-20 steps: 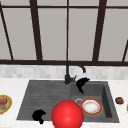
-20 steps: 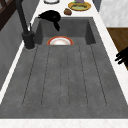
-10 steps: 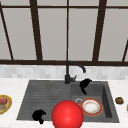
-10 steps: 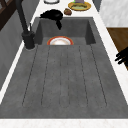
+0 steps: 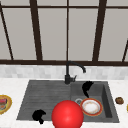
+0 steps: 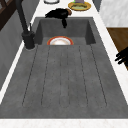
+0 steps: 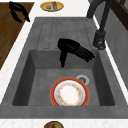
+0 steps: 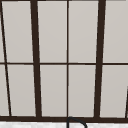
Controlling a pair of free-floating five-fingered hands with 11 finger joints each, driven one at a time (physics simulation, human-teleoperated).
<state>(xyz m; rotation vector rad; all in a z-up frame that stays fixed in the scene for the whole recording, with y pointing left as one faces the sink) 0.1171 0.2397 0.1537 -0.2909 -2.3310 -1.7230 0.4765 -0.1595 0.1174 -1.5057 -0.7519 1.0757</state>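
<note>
- Starting at the left of the front view, a small plate (image 5: 4,103) with food sits on the white worktop (image 5: 15,86), well apart from both my hands.
- My left hand (image 5: 38,115) hangs in the lower left of the front view, near the front edge of the draining board; in the right side view it sits at the upper left (image 7: 18,11) over the wooden floor, fingers curled downward and holding nothing.
- A red ball (image 5: 67,115) fills the bottom centre of the front view, between my two hands.
- The black tap (image 5: 71,71) stands at the back of the sink (image 5: 107,100), just left of my right hand.
- My right hand (image 5: 87,87) hovers over the basin, above the orange-rimmed plate (image 5: 91,107) lying flat on the basin floor beside the drain (image 7: 83,79). In the right side view (image 7: 72,50) its fingers stretch out straight toward the tap side and the thumb points down; it grasps nothing and is clear of the plate.
- To do this well, I judge I should come straight down toward the plate's rim, keeping clear of the tap and the basin wall, since a flat plate offers only its edge to take.
- A small brown thing (image 5: 119,100) lies on the worktop right of the sink.
</note>
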